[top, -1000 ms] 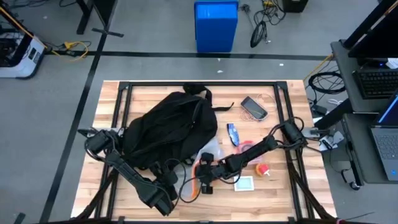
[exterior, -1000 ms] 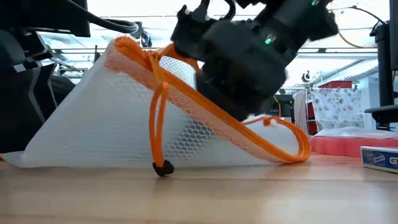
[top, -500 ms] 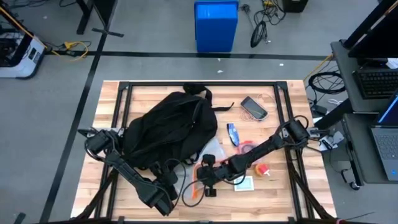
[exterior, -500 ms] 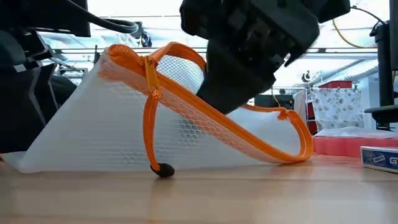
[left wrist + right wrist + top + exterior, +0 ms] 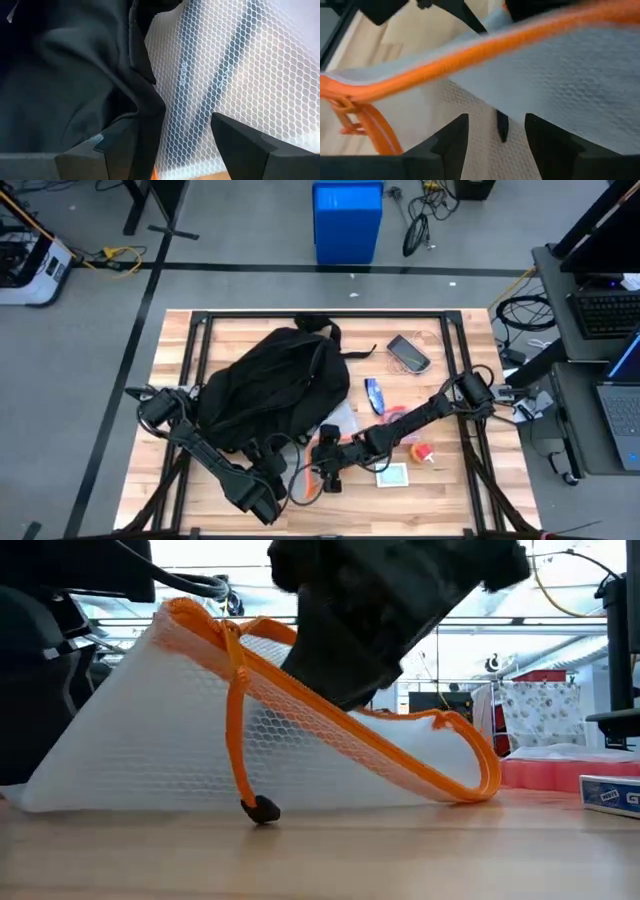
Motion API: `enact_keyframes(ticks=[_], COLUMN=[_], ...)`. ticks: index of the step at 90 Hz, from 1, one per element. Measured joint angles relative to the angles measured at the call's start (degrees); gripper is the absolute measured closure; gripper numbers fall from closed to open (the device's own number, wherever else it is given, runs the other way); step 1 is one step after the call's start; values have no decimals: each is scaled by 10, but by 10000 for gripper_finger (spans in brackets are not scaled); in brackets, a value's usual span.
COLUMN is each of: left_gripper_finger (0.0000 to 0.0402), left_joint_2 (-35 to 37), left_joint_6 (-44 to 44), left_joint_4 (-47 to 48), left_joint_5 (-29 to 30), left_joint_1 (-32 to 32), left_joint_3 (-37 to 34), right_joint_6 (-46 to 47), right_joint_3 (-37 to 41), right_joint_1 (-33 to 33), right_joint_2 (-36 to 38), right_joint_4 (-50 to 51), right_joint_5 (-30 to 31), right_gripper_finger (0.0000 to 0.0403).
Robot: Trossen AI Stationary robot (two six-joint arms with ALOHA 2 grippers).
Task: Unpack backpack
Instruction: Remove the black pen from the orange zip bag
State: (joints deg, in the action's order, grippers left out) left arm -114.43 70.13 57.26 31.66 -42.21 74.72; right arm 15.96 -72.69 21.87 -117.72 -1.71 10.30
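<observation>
The black backpack (image 5: pixel 275 385) lies on the table's left half. Against its near right side leans a white mesh bag (image 5: pixel 200 740) with an orange rim (image 5: pixel 330 720); its high corner (image 5: pixel 180 612) points toward the backpack and its lower edge is on the table. An orange cord hangs from the rim to a black stopper (image 5: pixel 262 808) on the wood. My right gripper (image 5: pixel 326 456) is open at the bag's rim. My left gripper (image 5: pixel 165 150) is open near the table's front edge, with backpack cloth (image 5: pixel 75 90) and mesh (image 5: pixel 235 65) before its fingers. My right gripper comes down slanting from the table's right onto the mesh bag's orange rim (image 5: pixel 470 55), which runs across just past its fingers (image 5: pixel 452 140) and sags under it in the low view. Its own body hides the place of contact. My left gripper: whether it touches, I cannot tell.
To the right of the backpack lie a dark phone (image 5: pixel 408 352), a blue object (image 5: pixel 375 395), a red item (image 5: pixel 565 772), a small red toy (image 5: pixel 425 452) and a flat box (image 5: pixel 393 476). Black frame bars run along the table's edges.
My right gripper has gone a little toward the table's left, toward the backpack, staying on the bag's rim. The bag's rim has dipped and risen again under it, and the bag's high corner has shifted slightly left. The bag's lower edge has stayed on the table.
</observation>
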Motion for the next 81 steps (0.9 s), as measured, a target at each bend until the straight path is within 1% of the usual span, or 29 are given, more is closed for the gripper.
enact_keyframes(ticks=[6, 12, 36, 49, 65, 81], left_gripper_finger=[162, 162, 162, 162, 162, 162], left_joint_2=[0, 0, 0, 0, 7, 40], left_joint_6=[0, 0, -5, 1, 61, 119], left_joint_4=[-2, -4, -7, -2, 54, 96], left_joint_5=[0, 0, 4, -13, -22, 9], left_joint_1=[2, 4, 18, 21, 17, 3], left_joint_3=[0, 0, 0, 1, 4, 4], right_joint_6=[-2, -2, -28, -21, -14, -10], right_joint_3=[0, 0, 0, 0, -1, -1], right_joint_1=[-3, -2, 4, 2, 0, -4], right_joint_2=[-7, -15, -29, -49, -67, -68], right_joint_4=[-18, -38, -47, -54, -78, -80], right_joint_5=[-14, -15, -16, -14, 0, 17], right_gripper_finger=[222, 222, 222, 222, 226, 265])
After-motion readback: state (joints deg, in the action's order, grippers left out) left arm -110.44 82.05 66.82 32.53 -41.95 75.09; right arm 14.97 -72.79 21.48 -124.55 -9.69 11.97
